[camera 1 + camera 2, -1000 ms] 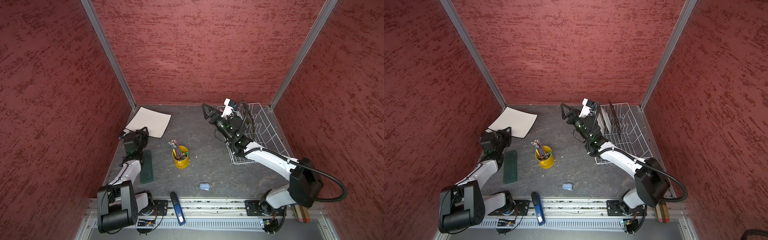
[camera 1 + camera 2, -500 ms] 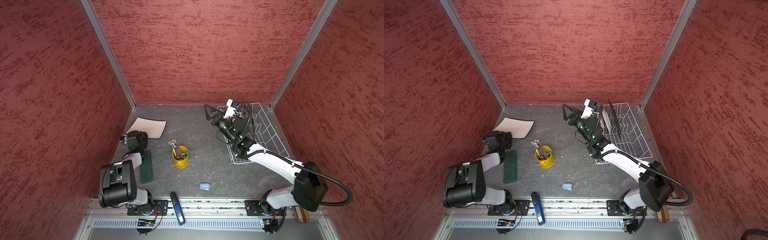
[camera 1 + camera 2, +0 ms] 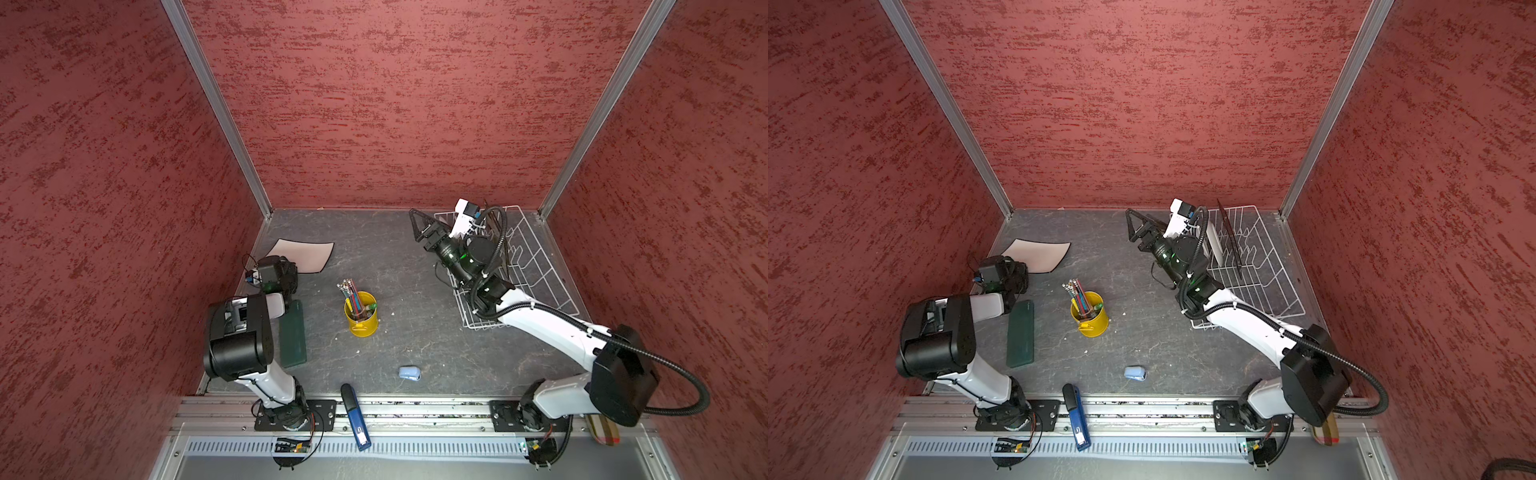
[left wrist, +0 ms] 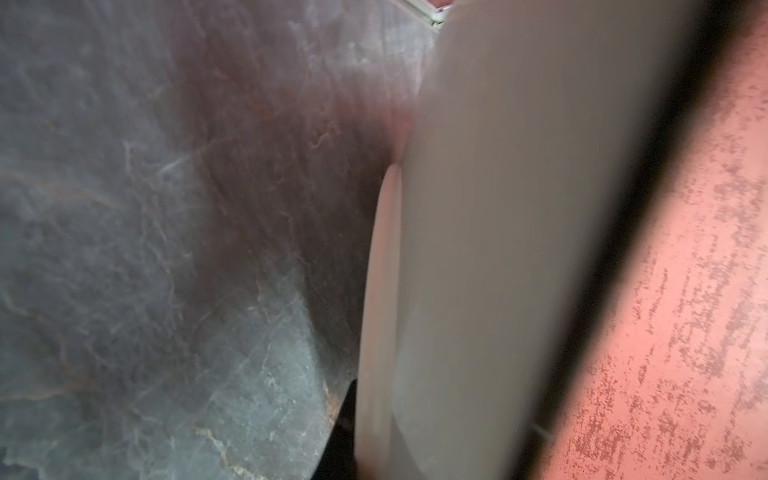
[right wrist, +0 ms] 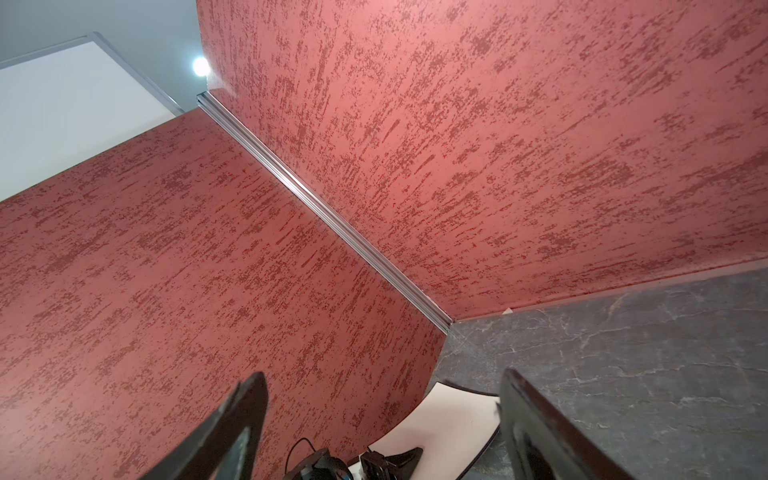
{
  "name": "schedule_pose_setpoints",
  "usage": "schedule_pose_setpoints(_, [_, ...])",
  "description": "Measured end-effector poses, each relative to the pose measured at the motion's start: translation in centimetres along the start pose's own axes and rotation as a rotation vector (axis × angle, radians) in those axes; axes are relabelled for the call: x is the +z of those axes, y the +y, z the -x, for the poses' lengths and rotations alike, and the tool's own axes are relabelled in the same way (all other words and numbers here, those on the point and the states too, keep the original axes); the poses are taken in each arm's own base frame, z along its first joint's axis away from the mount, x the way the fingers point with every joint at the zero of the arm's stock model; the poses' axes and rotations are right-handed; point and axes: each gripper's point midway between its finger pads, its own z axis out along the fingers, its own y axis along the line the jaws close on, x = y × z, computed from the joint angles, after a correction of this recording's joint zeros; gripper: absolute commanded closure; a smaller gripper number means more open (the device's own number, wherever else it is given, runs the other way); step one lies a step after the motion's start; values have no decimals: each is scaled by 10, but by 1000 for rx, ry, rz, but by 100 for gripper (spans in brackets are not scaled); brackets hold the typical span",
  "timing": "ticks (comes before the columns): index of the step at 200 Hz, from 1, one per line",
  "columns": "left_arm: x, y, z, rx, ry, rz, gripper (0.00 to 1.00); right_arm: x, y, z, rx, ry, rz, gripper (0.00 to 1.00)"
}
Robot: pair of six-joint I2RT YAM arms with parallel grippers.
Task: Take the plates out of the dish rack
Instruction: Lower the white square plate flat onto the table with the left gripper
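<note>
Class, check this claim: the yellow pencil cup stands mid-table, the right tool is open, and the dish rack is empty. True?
No: the dish rack is not empty. A top view shows a plate standing on edge between its prongs. The rest holds.

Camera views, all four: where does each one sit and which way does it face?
Both top views: high above the front, looking down on the table; left arm and right arm show.
Left wrist: on the left arm, looking along its held square plate; no arm part clearly shows.
Right wrist: on the right arm, facing the far left corner; open right claw shows.
Shared: all four show that plate.
</note>
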Motion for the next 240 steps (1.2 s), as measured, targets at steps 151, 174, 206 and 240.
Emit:
schedule_pose_setpoints(151, [46,-29,15,-62,60,-49,100,-10,-1,5,-7,-15,-12,12])
schedule_pose_setpoints(174, [50,-30,16,-70,62,-51,100,-10,-2,5,-7,-17,-16,12])
schedule_pose_setpoints(206, [61,-26,14,-90,75,-49,100,-10,-2,5,-7,-16,-18,13])
schedule_pose_setpoints(240, [61,-26,13,-98,78,-50,94,-10,-3,5,-8,-21,-23,13])
